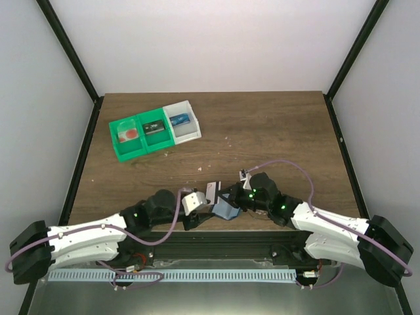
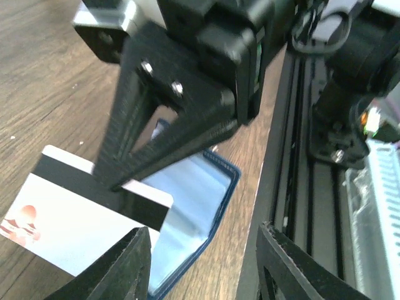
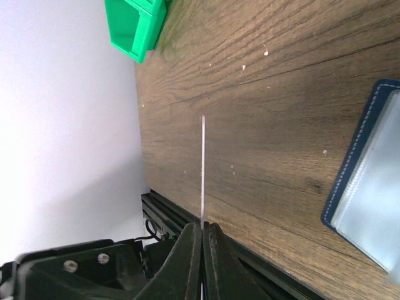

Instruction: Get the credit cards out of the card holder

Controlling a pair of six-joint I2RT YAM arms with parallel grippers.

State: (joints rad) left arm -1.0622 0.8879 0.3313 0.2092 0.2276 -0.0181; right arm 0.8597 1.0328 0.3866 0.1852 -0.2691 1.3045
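Clamping a credit card (image 2: pixel 75 231), right fingers (image 3: pixel 187 262) face left fingers (image 2: pixel 125 269), apart near card holder (image 2: pixel 194 194).

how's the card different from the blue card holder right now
The card is white with a black stripe; the card holder is pale blue with dark blue edges. The card is pinched in the shut right gripper; the card holder lies on the table, ungripped. The card looks smaller. Both are flat and rectangular.
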